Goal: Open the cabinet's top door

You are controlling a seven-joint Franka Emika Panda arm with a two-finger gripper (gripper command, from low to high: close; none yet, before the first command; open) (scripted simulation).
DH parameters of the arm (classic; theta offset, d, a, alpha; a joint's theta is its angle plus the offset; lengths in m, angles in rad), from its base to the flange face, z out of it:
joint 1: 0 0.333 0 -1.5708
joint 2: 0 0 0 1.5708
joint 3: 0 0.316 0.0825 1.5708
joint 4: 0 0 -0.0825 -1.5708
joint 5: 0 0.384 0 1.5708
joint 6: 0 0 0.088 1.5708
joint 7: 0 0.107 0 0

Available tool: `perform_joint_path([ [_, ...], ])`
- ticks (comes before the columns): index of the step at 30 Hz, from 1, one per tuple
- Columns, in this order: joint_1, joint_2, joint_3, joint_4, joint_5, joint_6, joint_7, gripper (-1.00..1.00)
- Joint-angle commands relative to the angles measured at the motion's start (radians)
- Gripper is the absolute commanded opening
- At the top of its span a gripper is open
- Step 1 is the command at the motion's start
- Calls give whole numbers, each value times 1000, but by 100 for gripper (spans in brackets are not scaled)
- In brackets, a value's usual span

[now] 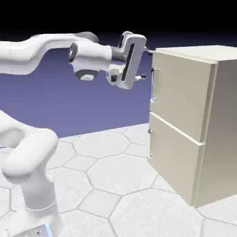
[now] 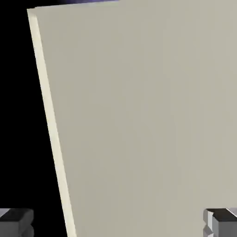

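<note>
Jaws spread wide, holding nothing, stand near the top door [image 1: 182,92], right of the frame's centre in the exterior view. It looks rigid and should swing stiffly; grip its slim upright handle [image 1: 153,86] mid-bar, since smooth metal may slip, then ease it from the cabinet [image 1: 225,120].

The exterior view's right edge cut off the cabinet [image 1: 224,115]. Its far side was hidden. The hand view's bottom edge cropped both fingertips [image 2: 16,222] of the gripper [image 2: 118,222].
</note>
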Motion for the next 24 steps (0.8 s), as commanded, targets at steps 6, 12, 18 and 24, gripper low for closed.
perform_joint_path([
  [6,-93,-60,117,48,261,-4,130,0],
  [12,-186,-119,235,96,522,-8,259,0],
  [18,-279,-179,352,144,783,-12,389,0],
  [24,-372,-238,470,192,1044,-15,518,0],
])
